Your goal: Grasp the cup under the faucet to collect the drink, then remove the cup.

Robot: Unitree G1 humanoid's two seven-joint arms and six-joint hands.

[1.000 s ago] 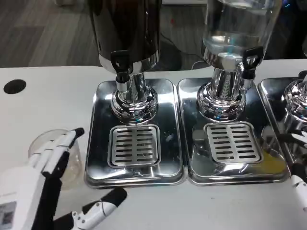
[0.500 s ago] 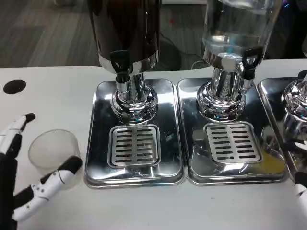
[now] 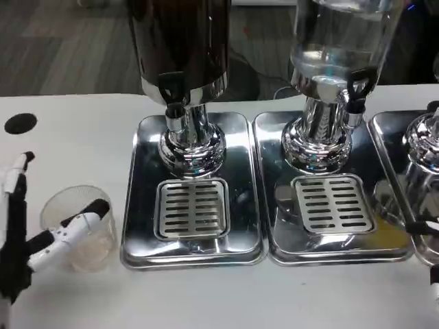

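the left hand (image 3: 27, 233) is seen at the picture's left edge, fingers spread wide — one black-tipped finger is laid across the front of the clear plastic cup (image 3: 79, 229), nothing gripped. the cup is stood upright on the white table (image 3: 82, 130), just beside the left drip tray (image 3: 193, 192), away from the dark dispenser's faucet (image 3: 173, 99). the right hand (image 3: 431, 264) is barely glimpsed at the right edge — its state cannot be told.

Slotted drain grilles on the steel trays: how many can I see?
2. One grille lies in the left tray, below the dark dispenser. The other grille lies in the middle tray, below the clear dispenser. The tray at the right edge is cut off and may hide a third.
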